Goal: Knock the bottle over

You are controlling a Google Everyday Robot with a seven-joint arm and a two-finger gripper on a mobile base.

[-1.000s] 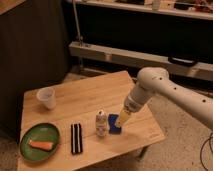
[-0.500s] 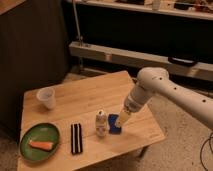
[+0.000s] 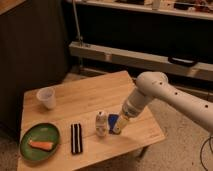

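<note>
The small whitish bottle (image 3: 101, 123) stands upright near the front of the wooden table (image 3: 95, 97), between a black bar and a blue block. My gripper (image 3: 118, 127) reaches down from the white arm (image 3: 150, 92) on the right. It is well above the table just right of the bottle, in front of the small blue block (image 3: 113, 120). A narrow gap shows between the gripper and the bottle.
A translucent plastic cup (image 3: 46, 97) stands at the table's back left. A green plate (image 3: 39, 141) with an orange piece of food lies at the front left. A black bar (image 3: 76, 138) lies next to the plate. A metal shelf rail runs behind the table.
The gripper has edged toward the bottle. The bottle still stands upright in the same spot.
</note>
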